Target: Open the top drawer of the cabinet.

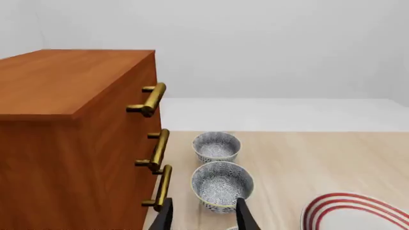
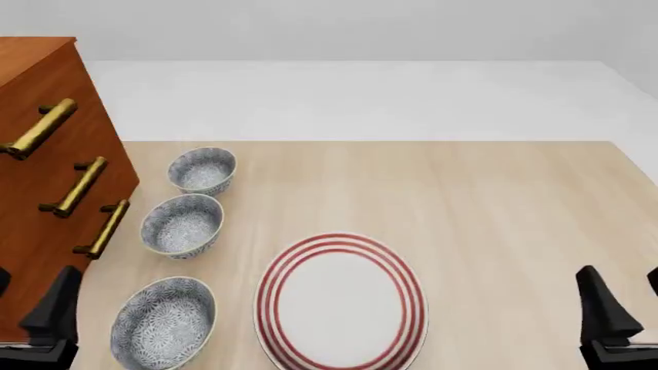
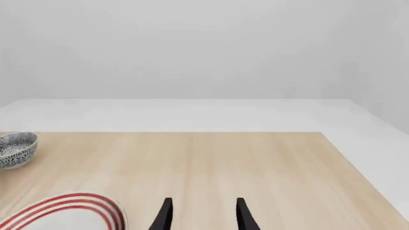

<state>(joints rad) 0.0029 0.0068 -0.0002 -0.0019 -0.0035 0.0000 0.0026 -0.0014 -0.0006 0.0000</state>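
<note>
I am holding my left hand (image 1: 204, 215) and right hand (image 3: 203, 214) parted and empty. The reddish-brown wooden cabinet (image 2: 41, 193) is standing at the pale wood bench's (image 2: 494, 216) left, its top drawer (image 2: 36, 116) sitting flush, three brass bar handles showing. Beside it are sitting three patterned bowls and one red-ringed plate (image 2: 341, 302).

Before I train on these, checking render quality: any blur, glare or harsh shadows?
Front view: sharp and evenly lit, only faint shadows under the bowls. Left wrist view: cabinet crisp, soft sheen on its brass handles. Right wrist view: flat light, no glare on the table.
</note>
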